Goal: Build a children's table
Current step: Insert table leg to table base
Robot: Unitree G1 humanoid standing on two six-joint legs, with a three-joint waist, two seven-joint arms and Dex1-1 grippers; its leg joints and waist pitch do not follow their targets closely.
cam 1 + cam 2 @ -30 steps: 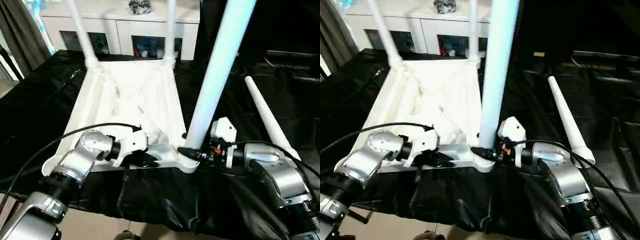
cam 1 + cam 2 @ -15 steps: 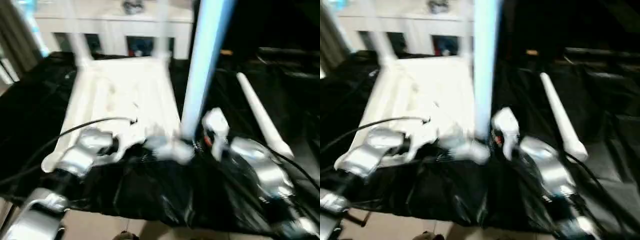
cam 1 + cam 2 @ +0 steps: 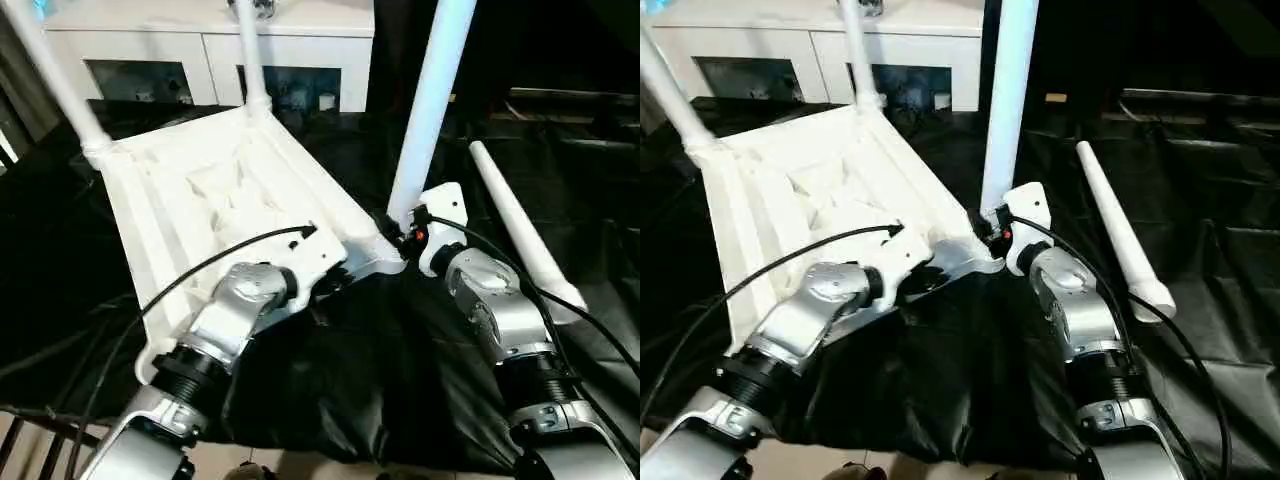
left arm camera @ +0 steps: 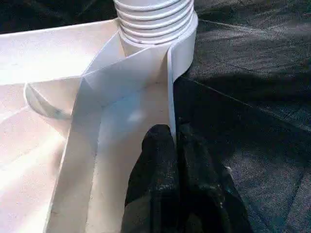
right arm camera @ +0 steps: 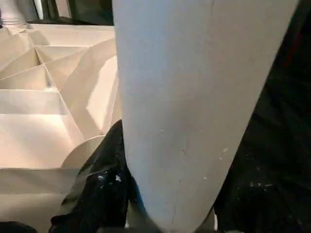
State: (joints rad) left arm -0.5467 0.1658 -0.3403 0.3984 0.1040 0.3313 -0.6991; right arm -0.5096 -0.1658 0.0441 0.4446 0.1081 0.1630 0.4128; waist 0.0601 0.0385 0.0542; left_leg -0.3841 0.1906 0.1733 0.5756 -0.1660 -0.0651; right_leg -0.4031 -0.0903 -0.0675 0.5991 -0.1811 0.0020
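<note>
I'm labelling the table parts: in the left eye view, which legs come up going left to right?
Far-left upright leg → second upright leg → leg at the near corner → loose leg lying on the black cloth.

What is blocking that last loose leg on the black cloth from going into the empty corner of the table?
The arms lie between them: the loose leg rests to the right while the empty corner is on the near left, past both arms.
</note>
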